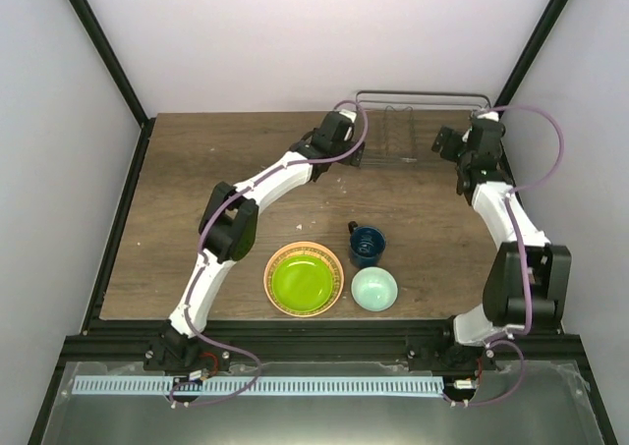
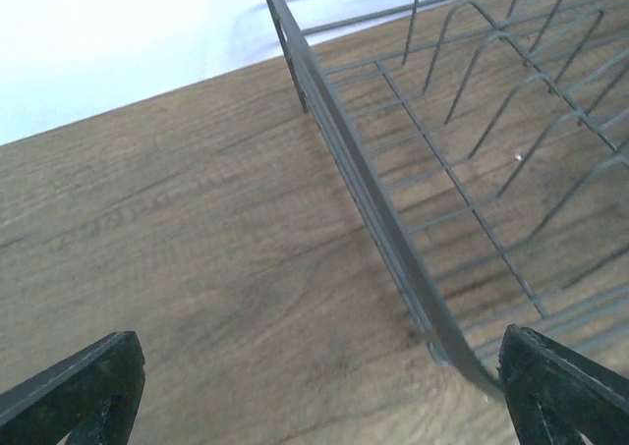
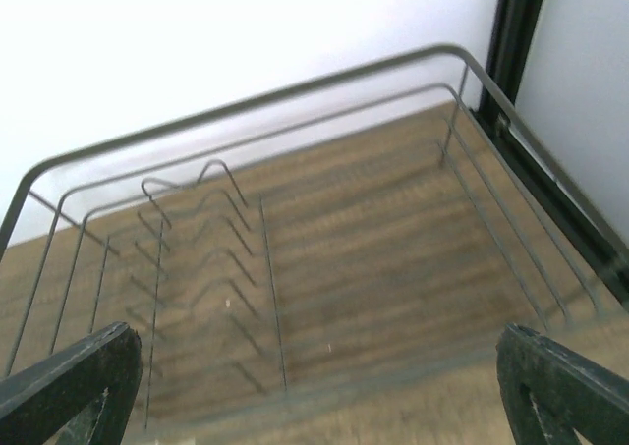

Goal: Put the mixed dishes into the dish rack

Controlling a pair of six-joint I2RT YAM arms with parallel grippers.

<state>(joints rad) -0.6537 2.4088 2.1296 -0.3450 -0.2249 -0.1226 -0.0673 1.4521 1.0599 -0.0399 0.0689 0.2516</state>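
Wood-grain table (image 1: 197, 170): dish rack (image 1: 413, 131) far right; mug (image 1: 367, 246), bowl (image 1: 373, 289), lime-green plate (image 1: 303, 279) atop orange plate (image 1: 267, 279) near centre. I note left gripper (image 2: 319, 396) extended to rack's left end, right gripper (image 3: 316, 386) at its right end, both wide.

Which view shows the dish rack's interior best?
Right wrist: the dish rack nearly fills it, rim and dividers clear. Left wrist shows only one side rail and some dividers; top external shows it small and distant.

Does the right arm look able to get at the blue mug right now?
Likely yes: nothing covers the mug or lies between, and the right fingers are open and empty up by the rack.
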